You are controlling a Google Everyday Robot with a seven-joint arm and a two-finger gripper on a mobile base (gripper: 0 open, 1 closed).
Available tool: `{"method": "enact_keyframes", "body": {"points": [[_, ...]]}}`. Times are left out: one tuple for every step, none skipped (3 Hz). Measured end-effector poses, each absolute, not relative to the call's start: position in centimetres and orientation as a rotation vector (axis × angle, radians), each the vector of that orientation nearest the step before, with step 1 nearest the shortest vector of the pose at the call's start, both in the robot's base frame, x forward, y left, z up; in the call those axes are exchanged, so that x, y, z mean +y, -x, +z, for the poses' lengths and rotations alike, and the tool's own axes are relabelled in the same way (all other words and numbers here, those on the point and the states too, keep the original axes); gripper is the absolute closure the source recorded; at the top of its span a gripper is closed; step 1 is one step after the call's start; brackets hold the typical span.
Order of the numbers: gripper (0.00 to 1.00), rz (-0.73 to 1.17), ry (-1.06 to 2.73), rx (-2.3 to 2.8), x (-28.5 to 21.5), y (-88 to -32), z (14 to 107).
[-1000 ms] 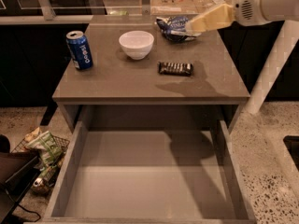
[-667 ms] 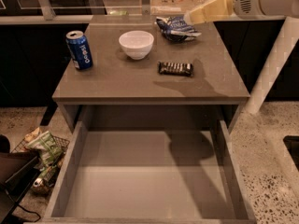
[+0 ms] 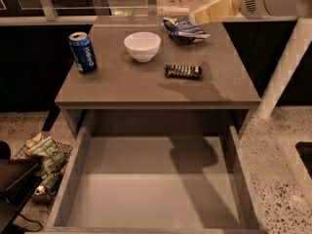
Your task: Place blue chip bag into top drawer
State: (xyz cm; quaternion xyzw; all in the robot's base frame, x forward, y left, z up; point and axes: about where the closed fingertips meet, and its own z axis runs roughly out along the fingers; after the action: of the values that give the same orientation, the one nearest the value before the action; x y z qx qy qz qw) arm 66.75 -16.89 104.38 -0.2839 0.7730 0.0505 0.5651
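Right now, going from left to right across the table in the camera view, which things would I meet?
Can → bowl → candy bar. The chip bag overlaps the bar sideways, so it is omitted; the gripper is by the bag's far edge.

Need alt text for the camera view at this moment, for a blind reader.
The gripper hovers close to the blue chip bag at the back of a grey table, whose top drawer stands pulled open below. A blue soda can, a white bowl and a dark candy bar also sit on the table.
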Motion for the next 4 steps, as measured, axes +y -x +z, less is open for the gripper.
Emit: {"method": "enact_keyframes", "body": {"points": [[0.0, 0.035, 0.641, 1.836, -14.8, -70.1, 100.5], [0.0, -0.036, 0.595, 1.794, -14.1, -75.5, 97.5], [0.0, 0.031, 0.441, 1.772, -14.2, -80.9, 95.3], [0.0, 0.049, 0.403, 1.777, -14.6, -81.2, 95.1]]}}
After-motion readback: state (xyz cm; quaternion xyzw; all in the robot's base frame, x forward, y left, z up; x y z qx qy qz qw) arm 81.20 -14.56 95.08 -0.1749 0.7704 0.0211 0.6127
